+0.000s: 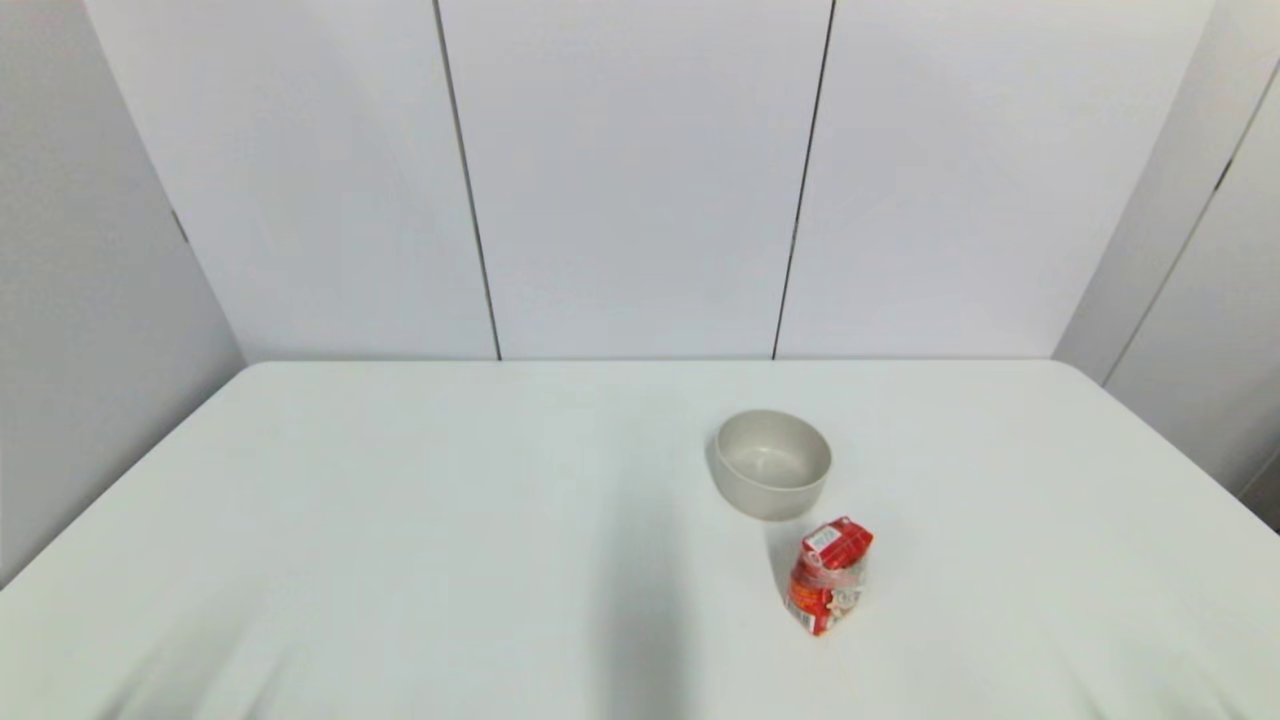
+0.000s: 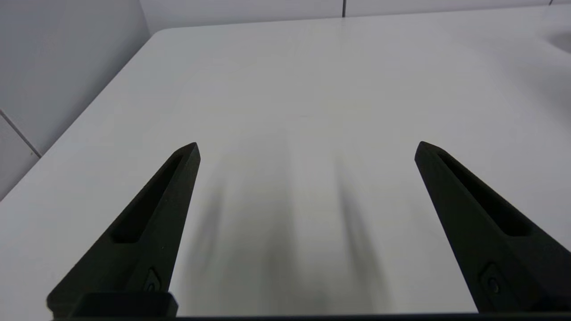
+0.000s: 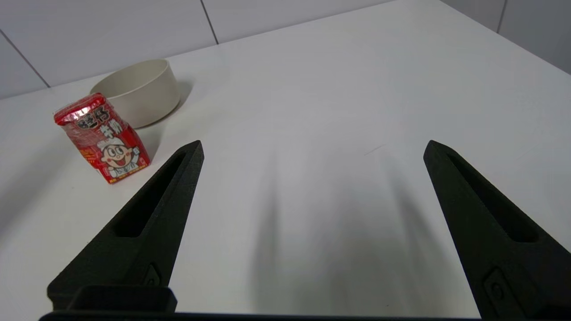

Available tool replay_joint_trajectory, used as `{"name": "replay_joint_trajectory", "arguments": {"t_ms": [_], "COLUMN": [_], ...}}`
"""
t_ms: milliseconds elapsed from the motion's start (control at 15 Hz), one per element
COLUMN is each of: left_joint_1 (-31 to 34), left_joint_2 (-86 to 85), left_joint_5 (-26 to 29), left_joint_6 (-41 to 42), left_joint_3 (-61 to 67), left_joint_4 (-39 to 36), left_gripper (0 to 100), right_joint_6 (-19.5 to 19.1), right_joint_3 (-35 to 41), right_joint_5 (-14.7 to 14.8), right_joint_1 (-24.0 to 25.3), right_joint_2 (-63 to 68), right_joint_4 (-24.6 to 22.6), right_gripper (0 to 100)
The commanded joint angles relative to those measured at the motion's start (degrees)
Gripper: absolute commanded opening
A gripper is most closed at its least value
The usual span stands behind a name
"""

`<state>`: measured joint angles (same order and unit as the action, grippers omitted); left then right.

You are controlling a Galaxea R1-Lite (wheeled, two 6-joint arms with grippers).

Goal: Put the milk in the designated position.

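**A:** ok so where's the milk (image 1: 828, 589) sitting right now?

**B:** It's on the white worktop (image 1: 400, 520), right of center and toward the near side. Small red carton, standing up but leaning a little, with the folded top up and a white cartoon face on the side. From the right wrist cam you get a good look at the print (image 3: 101, 137).

**A:** and the bowl?

**B:** The beige bowl (image 1: 772, 464) is just behind the carton, on the far side and a touch to the left. They're near each other but not touching, there's a sliver of worktop between them. Bowl's upright, and I can't see anything in it.

**A:** are the arms doing anything?

**B:** Neither one shows in the head view. The right gripper (image 3: 312, 147) is low over the worktop with its jaws spread wide and nothing between them; the carton and bowl are off to one side of it, farther out. The carton is clear of the fingers (image 3: 178, 178), not touching.

**A:** left one?

**B:** Same deal. The left gripper (image 2: 308, 149) has its jaws wide apart, gripping nothing, hanging over a bare stretch of worktop near the left edge. Only its own finger shadows are under it.
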<state>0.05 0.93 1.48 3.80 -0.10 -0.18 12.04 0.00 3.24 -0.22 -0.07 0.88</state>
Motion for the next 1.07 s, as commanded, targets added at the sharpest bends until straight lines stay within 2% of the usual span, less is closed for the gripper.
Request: {"name": "replay_joint_trajectory", "arguments": {"t_ms": [67, 1067], "left_joint_1": [0.04, 0.04], "left_joint_2": [-0.93, -0.93], "left_joint_5": [0.02, 0.02], "left_joint_6": [-0.29, -0.38], "left_joint_3": [0.10, 0.10], "left_joint_4": [0.01, -0.17], "left_gripper": [100, 100], "right_joint_6": [0.08, 0.08], "right_joint_3": [0.00, 0.00], "right_joint_5": [0.01, 0.01], "right_joint_1": [-0.04, 0.04], "right_joint_2": [0.07, 0.07], "right_joint_4": [0.00, 0.00], "right_gripper": [100, 100]}}
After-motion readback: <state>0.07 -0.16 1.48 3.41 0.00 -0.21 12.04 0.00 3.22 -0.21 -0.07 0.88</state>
